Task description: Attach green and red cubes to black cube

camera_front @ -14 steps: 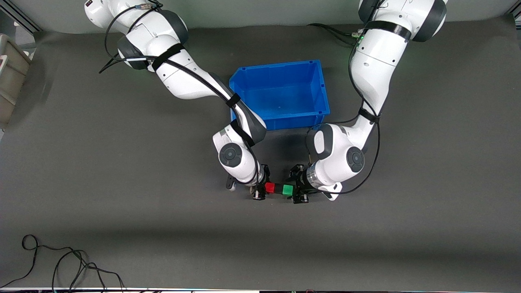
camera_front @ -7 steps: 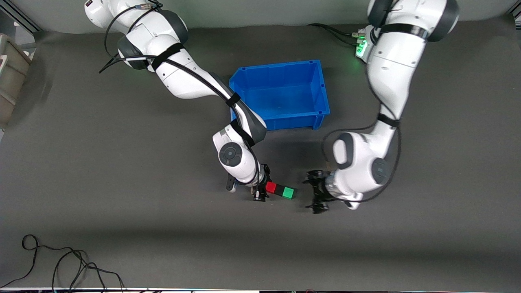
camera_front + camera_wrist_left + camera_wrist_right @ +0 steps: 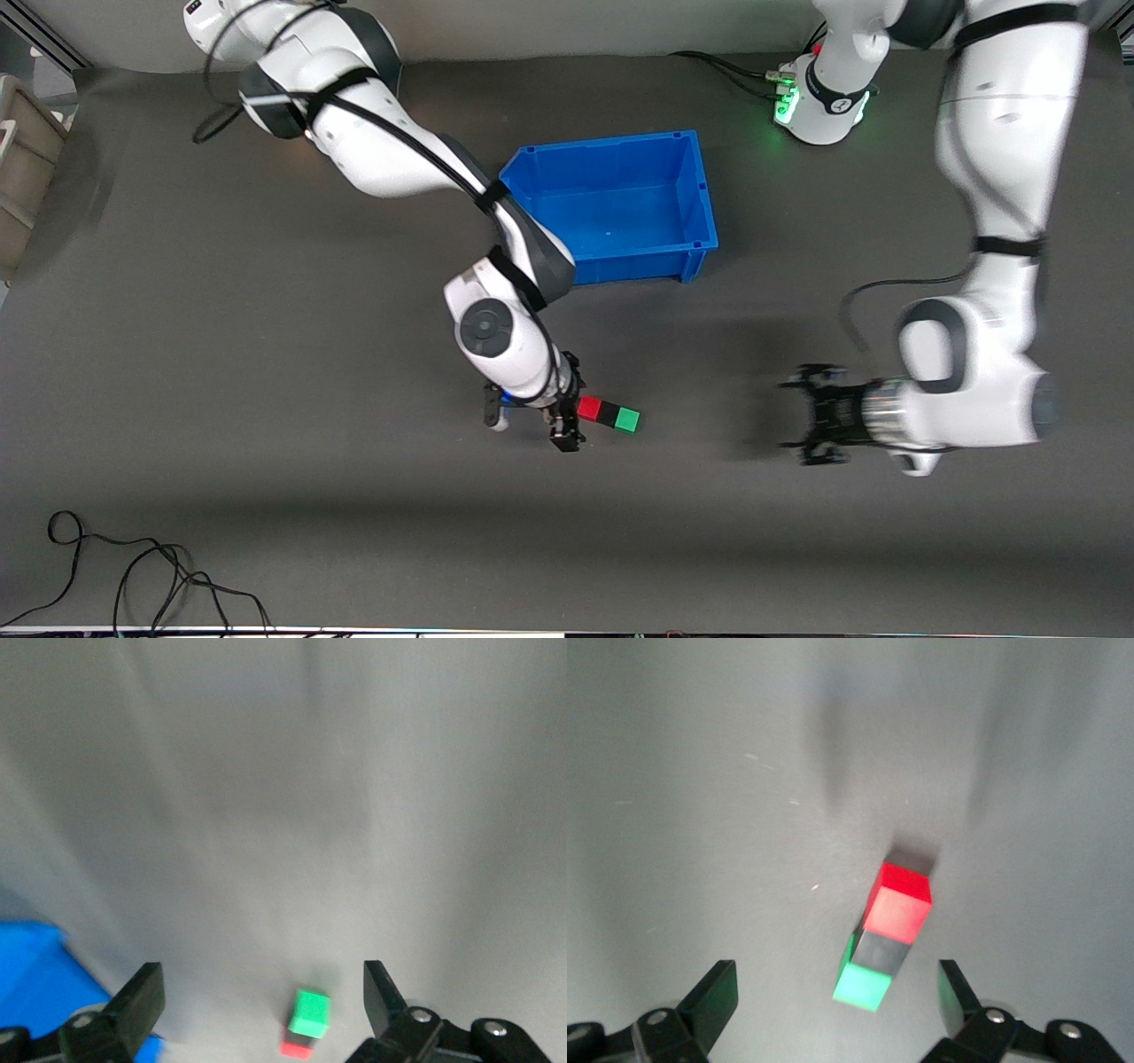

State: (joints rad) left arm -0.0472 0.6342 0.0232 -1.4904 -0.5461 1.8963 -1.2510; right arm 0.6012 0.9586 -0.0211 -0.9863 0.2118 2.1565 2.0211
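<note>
The red cube, black cube and green cube lie joined in a short row on the table, black in the middle. My right gripper is open well above the row. In the right wrist view the red, black and green cubes lie free, ahead of the open right gripper. My left gripper is open and empty, well off toward the left arm's end of the table. The left wrist view shows the green cube far off between the open fingers.
A blue bin stands farther from the front camera than the cubes; a corner shows in the left wrist view. A beige box sits at the right arm's end. A black cable lies near the front edge.
My left gripper has let go of the green cube and drawn back toward the left arm's end of the table. The cube row has stayed in place. The right gripper has opened and risen off the cubes.
</note>
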